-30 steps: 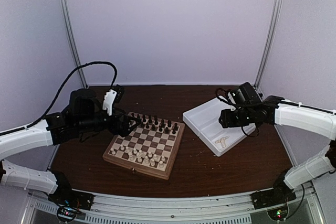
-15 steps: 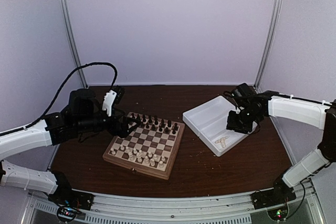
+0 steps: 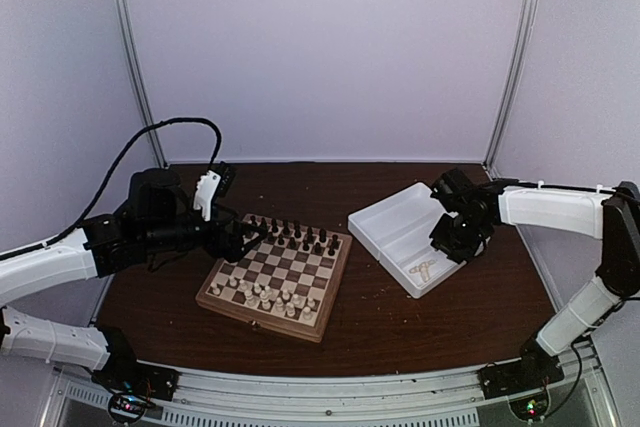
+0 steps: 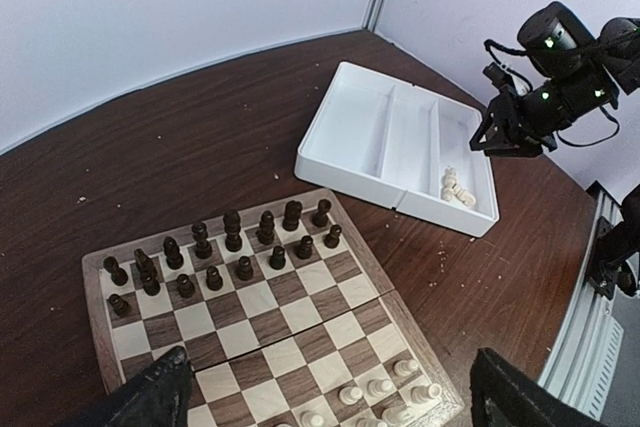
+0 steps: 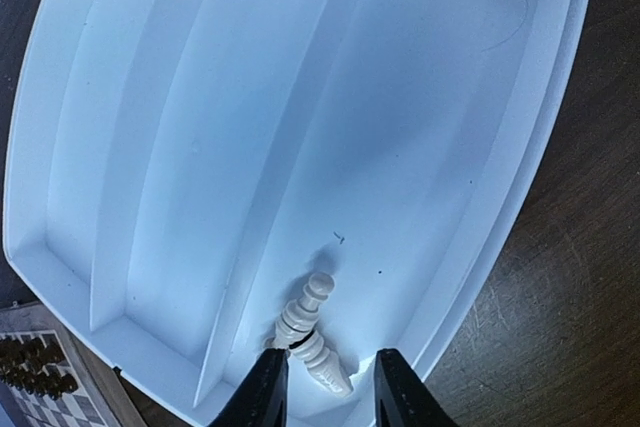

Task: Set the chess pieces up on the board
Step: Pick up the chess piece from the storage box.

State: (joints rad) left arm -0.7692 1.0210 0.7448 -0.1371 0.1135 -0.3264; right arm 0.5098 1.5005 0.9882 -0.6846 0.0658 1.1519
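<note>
Two or three cream chess pieces [image 5: 312, 332] lie in the end compartment of the white tray [image 5: 150, 147], off the board [image 3: 334, 285]. Right gripper [image 5: 325, 387] straddles them, jaws apart, nothing grasped; next, lower and clench on one. Left gripper [image 4: 335, 392] hangs wide open.

No writing, label, brand name, number or sign can be read anywhere, neither on the board [image 3: 258, 315] nor on the tray [image 3: 385, 215].

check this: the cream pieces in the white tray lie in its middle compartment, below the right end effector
Not the middle: the cream pieces lie in the end compartment of the white tray, below the right end effector, as the right wrist view shows.
</note>
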